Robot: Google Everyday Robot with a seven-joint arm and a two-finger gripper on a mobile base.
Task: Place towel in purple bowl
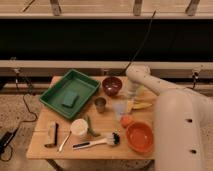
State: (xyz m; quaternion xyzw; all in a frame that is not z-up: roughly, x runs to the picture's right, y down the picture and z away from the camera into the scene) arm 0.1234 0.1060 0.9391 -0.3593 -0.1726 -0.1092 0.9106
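Observation:
The dark purple bowl [112, 85] stands at the back middle of the wooden table [60, 115], and nothing shows inside it. A pale, light-blue towel-like thing [120, 108] lies just in front of and to the right of the bowl. My white arm [150, 82] reaches in from the right and bends down. My gripper [131, 94] hangs just right of the bowl, above the pale thing's far edge.
A green tray [55, 95] with a green sponge [70, 98] sits at the left. Nearby are a metal cup [100, 104], a yellow object [140, 105], an orange ball [127, 120], an orange bowl [139, 137], a white cup [78, 127], a brush [97, 142] and a dark block [51, 134].

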